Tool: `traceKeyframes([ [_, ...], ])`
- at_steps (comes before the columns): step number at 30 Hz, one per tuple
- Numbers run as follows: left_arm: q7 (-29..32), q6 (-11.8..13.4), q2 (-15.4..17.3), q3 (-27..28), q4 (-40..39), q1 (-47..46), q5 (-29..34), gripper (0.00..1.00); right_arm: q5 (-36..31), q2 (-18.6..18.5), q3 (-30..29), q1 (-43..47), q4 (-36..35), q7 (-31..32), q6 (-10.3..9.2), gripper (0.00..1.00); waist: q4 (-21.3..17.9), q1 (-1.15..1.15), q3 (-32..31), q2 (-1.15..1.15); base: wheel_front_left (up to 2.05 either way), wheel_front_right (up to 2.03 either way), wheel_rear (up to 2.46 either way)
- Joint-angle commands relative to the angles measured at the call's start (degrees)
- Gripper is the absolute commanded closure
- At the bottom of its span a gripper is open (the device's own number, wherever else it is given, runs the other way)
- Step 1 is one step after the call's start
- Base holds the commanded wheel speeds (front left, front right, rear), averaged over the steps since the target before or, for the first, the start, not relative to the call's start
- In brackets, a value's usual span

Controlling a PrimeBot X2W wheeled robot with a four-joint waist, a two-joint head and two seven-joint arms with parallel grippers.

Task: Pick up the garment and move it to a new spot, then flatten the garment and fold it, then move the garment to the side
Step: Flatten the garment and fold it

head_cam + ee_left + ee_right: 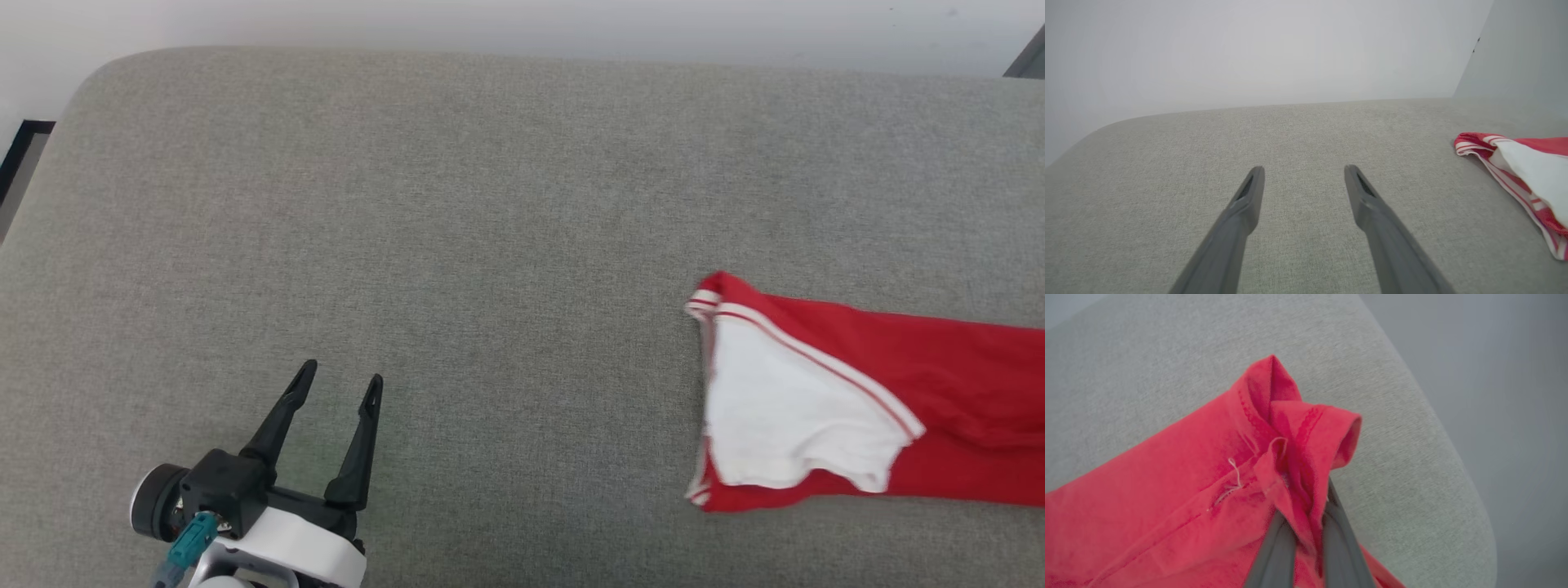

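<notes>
Red garment (963, 376) stretched across the grey bench (490, 204).
White, stripe-trimmed sleeve end folded over; right gripper (1308, 506) jaws clamp what looks like its hem; left gripper (342, 372) jaws apart.

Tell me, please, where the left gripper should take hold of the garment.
Grip the garment's striped corner by the white sleeve end, coming from the robot's left over the cushion: it sits raised, facing the open left gripper; the right gripper pinches a red hem.
</notes>
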Motion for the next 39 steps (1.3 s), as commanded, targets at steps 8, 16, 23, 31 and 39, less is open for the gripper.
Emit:
traceKeyframes([
  [8,-0.3,-0.1,0.6,-1.1,0.3,-0.5,-1.2,0.00,1.5,0.3,0.6,-0.8,1.5,-1.2,-0.19,1.00,-0.5,0.00,-0.8,0.00,0.00,0.00,0.00],
  [16,-0.3,-0.1,0.5,-1.7,1.3,0.0,-1.5,0.00,4.7,2.1,10.5,2.9,-13.6,2.4,-0.18,1.00,0.0,0.00,-1.6,0.00,0.00,0.00,0.00],
  [23,-0.3,-0.1,0.1,-1.7,0.9,-0.1,-0.9,0.00,3.3,4.2,18.9,5.6,-31.5,6.1,-0.18,1.00,1.4,0.00,-2.0,0.00,0.00,0.00,0.00],
  [31,-0.3,-0.1,-1.2,-0.7,1.7,-1.0,-1.6,0.00,0.4,6.8,28.3,3.8,-43.2,11.2,-0.18,1.00,4.3,0.00,-2.3,0.00,0.00,0.00,0.00],
  [39,-0.3,-0.1,-2.3,-0.6,2.4,-0.8,-2.1,0.00,-1.5,9.1,35.5,1.1,-42.9,13.2,-0.18,1.00,6.6,0.00,-2.2,0.00,0.00,0.00,0.00],
])
